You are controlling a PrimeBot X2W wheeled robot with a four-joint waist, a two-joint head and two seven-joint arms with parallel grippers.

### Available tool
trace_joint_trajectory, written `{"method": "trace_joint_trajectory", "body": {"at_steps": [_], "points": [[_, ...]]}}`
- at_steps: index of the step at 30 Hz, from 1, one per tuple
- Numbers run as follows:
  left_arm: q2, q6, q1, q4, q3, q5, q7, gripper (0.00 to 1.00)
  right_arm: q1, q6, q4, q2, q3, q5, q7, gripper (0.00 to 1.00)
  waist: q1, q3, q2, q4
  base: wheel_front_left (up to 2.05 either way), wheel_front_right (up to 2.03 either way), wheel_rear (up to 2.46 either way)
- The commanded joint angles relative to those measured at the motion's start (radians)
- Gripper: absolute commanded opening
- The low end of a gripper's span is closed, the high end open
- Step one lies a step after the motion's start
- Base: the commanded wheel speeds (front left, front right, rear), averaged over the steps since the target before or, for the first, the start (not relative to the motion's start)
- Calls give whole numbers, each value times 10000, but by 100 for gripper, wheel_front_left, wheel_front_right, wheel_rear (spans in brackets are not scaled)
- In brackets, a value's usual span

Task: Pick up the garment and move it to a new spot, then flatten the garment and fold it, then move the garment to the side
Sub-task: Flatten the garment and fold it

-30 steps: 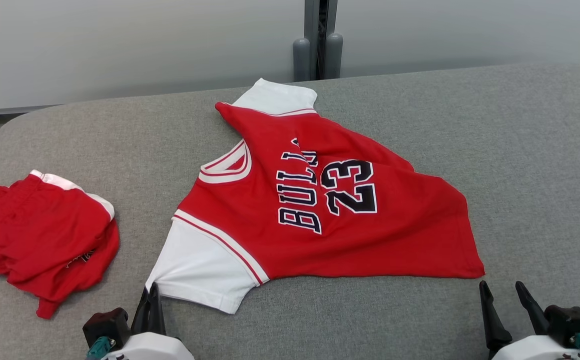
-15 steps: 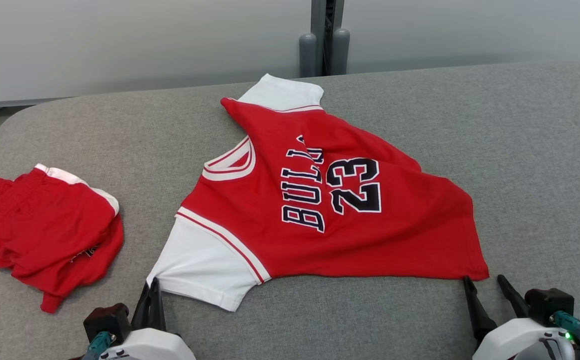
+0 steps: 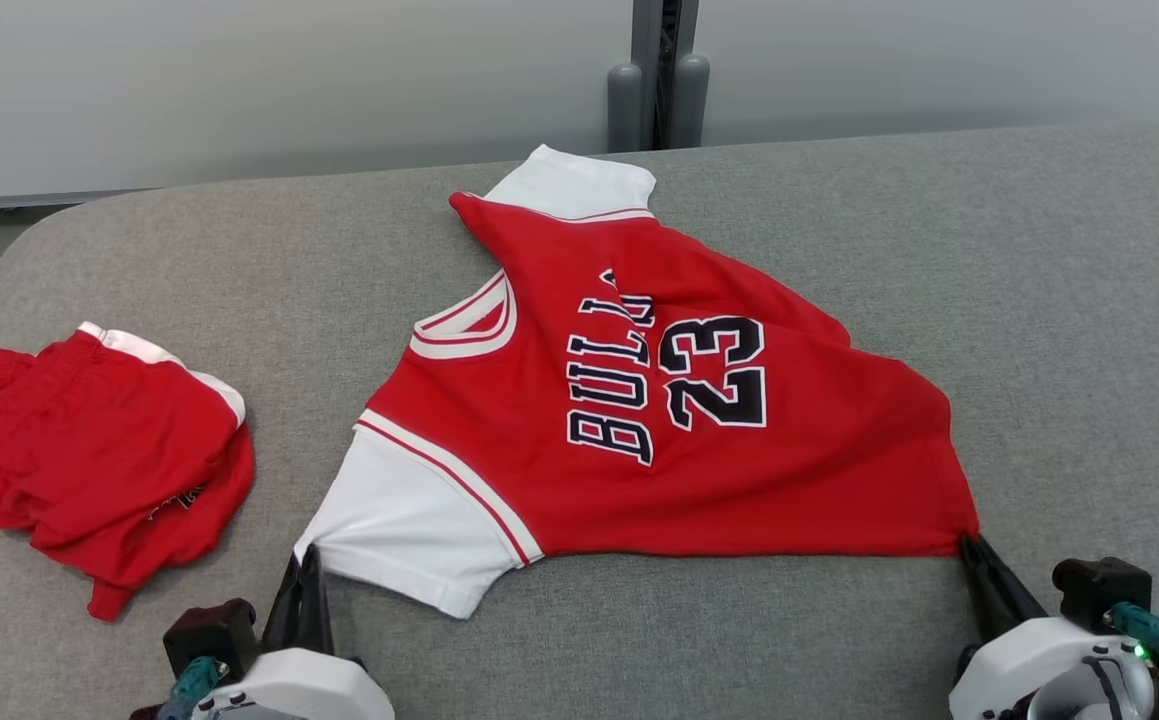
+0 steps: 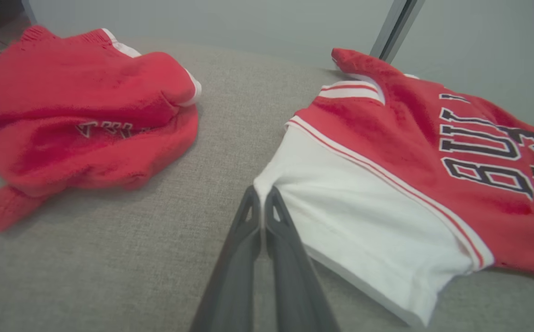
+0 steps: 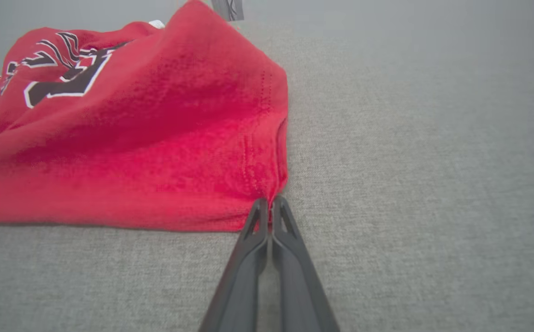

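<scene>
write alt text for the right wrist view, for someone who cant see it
The right claw, its two dark fingers shut together, pinches the near hem corner of a red jersey lying rumpled on a grey fabric surface. Black-and-white lettering shows at the jersey's far left end.

The head camera looks forward and down from above the grey cushion [image 3: 1039, 300], the wall [image 3: 239, 90] at 12 o'clock. The left wrist camera sits low and close behind the jersey's [image 4: 386, 138] white sleeve [image 4: 354, 221]; the right wrist camera skims the cushion behind its red hem corner [image 5: 262, 180]. The head view shares both: sleeve at 7 o'clock, hem corner at 5 o'clock
</scene>
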Motion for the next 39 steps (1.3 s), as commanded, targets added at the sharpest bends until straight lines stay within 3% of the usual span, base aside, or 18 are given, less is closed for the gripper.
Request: {"method": "trace_joint_trajectory", "body": {"at_steps": [1, 11, 19, 26, 31, 39], "points": [[8, -41, -144, -135, 105, -26, -48, 0, -12, -2, -125, -109, -53, 71, -53, 0, 0, -19, 0, -2, 0, 0, 0], [-241, -1239, 81, -2899, 1307, -1025, -48, 0, 434, -2, -2715, -323, -490, 803, -53, 0, 0, -606, 0, -226, 0, 0, 0], [175, -1315, -551, -5431, 1563, -1461, 787, 0, -6, -2, -4359, -1000, -460, 1522, -55, 0, 0, -1274, 0, -380, 0, 0, 0], [786, -1483, -2181, -6844, 1846, -1970, 1998, 0, -1038, -2, -5572, -1778, -553, 1960, 377, 0, 0, -1502, 0, -421, 0, 0, 0], [1150, -1543, -3784, -7214, 2089, -2073, 2604, 0, -2019, -2, -6176, -2263, -485, 1881, 956, 0, 0, -1569, 0, -495, 0, 0, 0], [1555, -1630, -5547, -6670, 2126, -2011, 3208, 0, -3227, -2, -6441, -2718, -283, 1698, 1420, 0, 0, -1591, 0, -575, 0, 0, 0]]}}
